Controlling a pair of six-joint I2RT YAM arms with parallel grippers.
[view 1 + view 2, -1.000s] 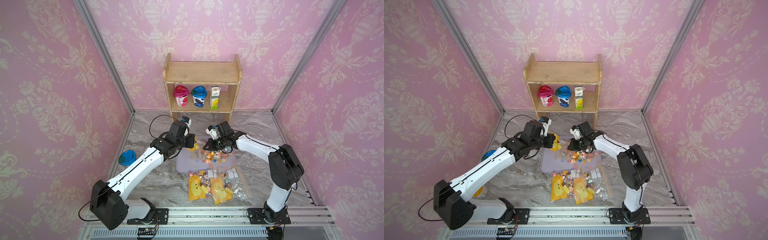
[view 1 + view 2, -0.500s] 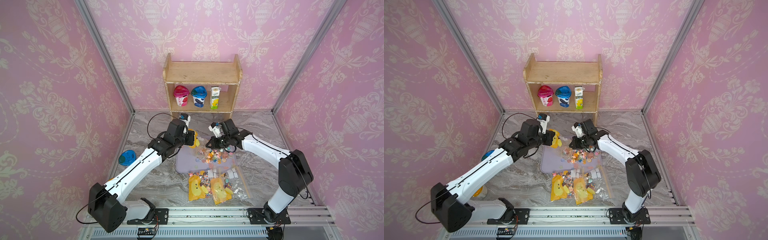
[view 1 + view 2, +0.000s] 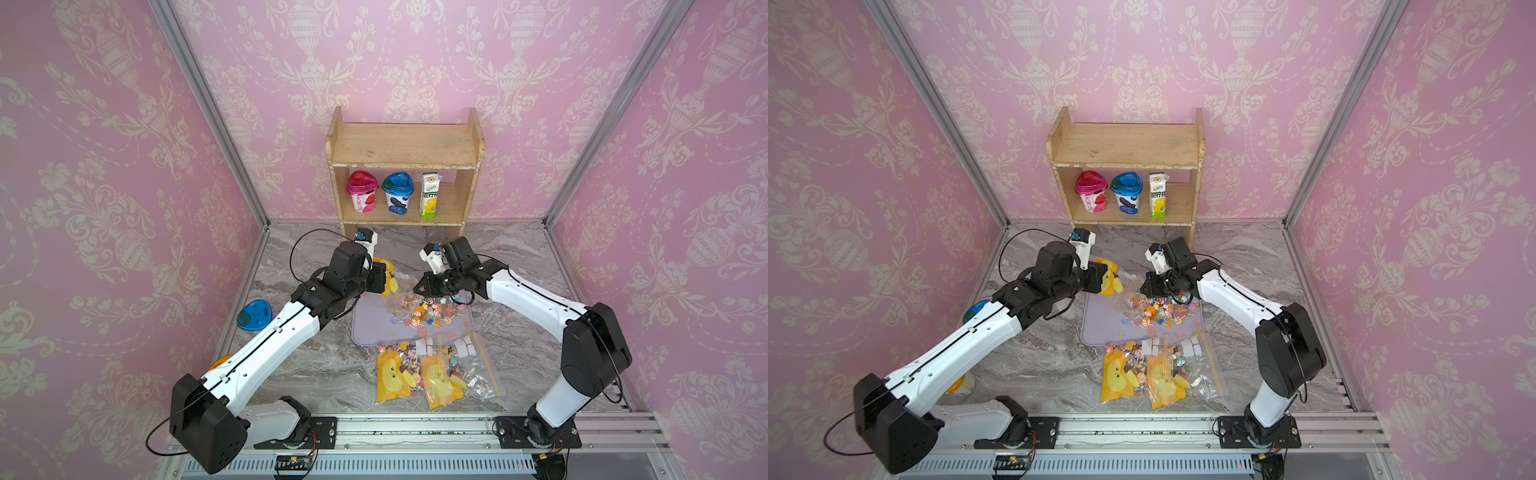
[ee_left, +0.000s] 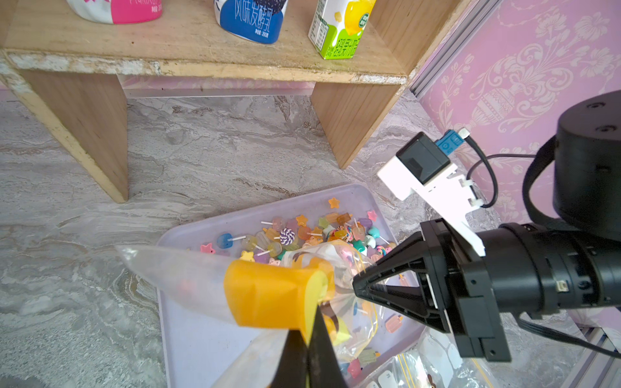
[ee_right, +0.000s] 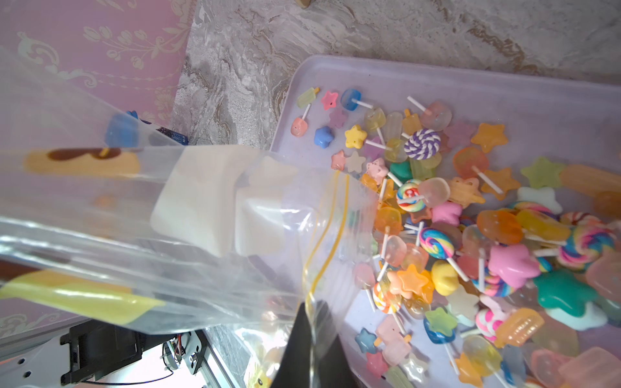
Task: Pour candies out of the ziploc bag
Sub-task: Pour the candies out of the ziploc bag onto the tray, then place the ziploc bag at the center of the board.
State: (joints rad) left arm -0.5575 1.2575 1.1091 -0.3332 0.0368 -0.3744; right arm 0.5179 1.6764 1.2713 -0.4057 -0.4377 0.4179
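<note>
A clear ziploc bag [image 4: 268,295] with a yellow-orange printed end hangs tilted over the lavender tray [image 3: 374,328]. My left gripper [image 4: 307,339] is shut on that yellow-orange end [image 3: 384,276]. My right gripper [image 5: 312,322] is shut on the bag's yellow zipper edge, at the mouth, which faces down toward the tray. The candies [image 5: 470,235], stars and stick lollipops in many colours, lie heaped on the tray [image 5: 504,94] below the mouth. They show in both top views [image 3: 428,311] [image 3: 1156,311]. The two grippers [image 3: 417,286] face each other, a short way apart.
A wooden shelf [image 3: 405,166] stands just behind the tray, holding two yoghurt cups and a carton. Two more bags of candy [image 3: 432,374] lie in front of the tray. A blue lid [image 3: 254,316] sits by the left wall.
Both grippers have risen a little with the bag between them. The right arm's elbow has swung out to the right.
</note>
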